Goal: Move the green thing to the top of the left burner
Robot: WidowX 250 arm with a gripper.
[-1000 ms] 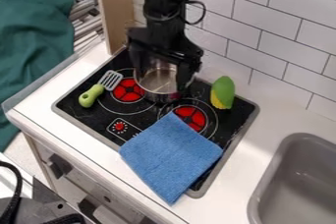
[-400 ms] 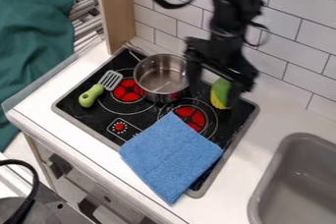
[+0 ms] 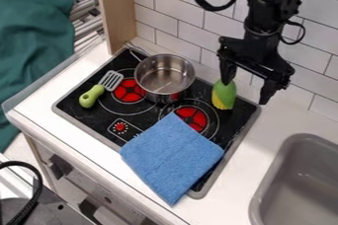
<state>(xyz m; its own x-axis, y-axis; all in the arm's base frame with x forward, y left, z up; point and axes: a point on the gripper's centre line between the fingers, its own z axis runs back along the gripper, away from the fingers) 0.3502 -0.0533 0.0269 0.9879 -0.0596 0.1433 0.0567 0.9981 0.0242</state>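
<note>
My gripper (image 3: 245,92) hangs open at the right rear of the stove, its two fingers spread wide. The left finger overlaps the top of a green brush with yellow bristles (image 3: 224,94); whether they touch I cannot tell. The brush stands near the stove's back right corner, with no finger on its right side. The left burner (image 3: 127,91) is a red disc on the black stovetop, beside a steel pot that covers some of its ring. A spatula with a light green handle (image 3: 91,96) lies left of that burner, its slotted head near the red disc.
The steel pot (image 3: 164,76) stands between the left burner and the brush. A blue cloth (image 3: 173,157) covers the front right of the stove and part of the right burner (image 3: 191,117). A grey sink (image 3: 264,189) is at lower right, a tiled wall behind.
The arm has swung right from above the pot, past the brush, uncovering the pot. The brush, pot, spatula and cloth stay where they were.
</note>
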